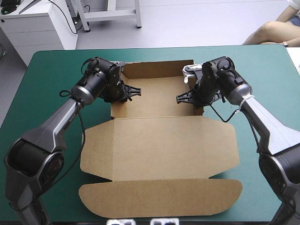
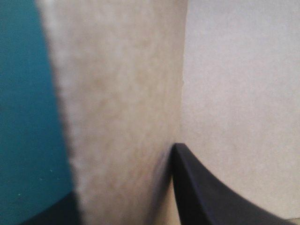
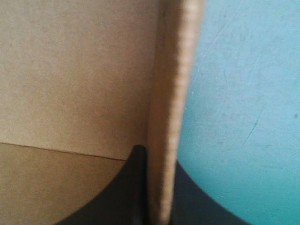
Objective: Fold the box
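Two walls of box [image 1: 159, 150] clamped: left gripper [image 1: 125, 92] 9 o'clock, right gripper [image 1: 189, 97] 3 o'clock; we want both upright, square.

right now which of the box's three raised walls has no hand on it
The far wall. The left hand is shut on the left wall, the right hand on the right wall; nothing touches the far one.

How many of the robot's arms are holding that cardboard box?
2. The left arm pinches the left wall of the box; the right arm pinches its right wall, jaws shut on the board.
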Robot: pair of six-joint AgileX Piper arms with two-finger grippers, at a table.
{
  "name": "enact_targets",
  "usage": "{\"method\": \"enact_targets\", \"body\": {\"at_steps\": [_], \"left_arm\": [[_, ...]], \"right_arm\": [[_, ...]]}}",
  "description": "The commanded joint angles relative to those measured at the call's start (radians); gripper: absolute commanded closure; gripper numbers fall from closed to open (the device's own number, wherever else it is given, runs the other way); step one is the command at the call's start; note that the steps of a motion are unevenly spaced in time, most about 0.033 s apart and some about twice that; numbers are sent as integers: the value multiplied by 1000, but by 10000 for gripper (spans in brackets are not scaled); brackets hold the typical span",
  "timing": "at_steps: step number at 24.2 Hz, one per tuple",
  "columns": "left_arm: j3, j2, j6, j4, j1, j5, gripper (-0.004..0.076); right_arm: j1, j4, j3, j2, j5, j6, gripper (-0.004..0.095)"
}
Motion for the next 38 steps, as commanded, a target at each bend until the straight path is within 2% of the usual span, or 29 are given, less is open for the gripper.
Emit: {"method": "enact_targets", "body": {"at_steps": [1,19,23,24,26,28,29,31,33,38], "left_arm": [[-36,-24,75,33,0,74,732],[-36,55,75,-33,0,86,732],[-36,55,149,-30,0,88,728],[-36,55,149,-28,0,88,724],[-36,55,149,-40,0,90,655],[-36,55,149,-48,0,88,524],[-36,55,149,-50,0,88,423],[-36,55,148,-42,0,90,248],[-36,55,146,-34,0,90,206],[-49,51,151,11,0,90,210]], "right_arm": [[-13,-61,21,-47,-64,-33,926],[-13,-55,55,40,-81,-20,925],[-13,-41,54,40,-97,-18,904],[-13,-32,54,40,-97,-23,878],[-13,-21,54,40,-89,-33,731],[-13,-21,54,40,-75,-33,517],[-13,-29,54,40,-73,-33,388],[-13,-27,49,40,-82,-33,220],[-13,-27,50,40,-100,-20,178],[-13,-25,39,40,-116,-3,180]]}}
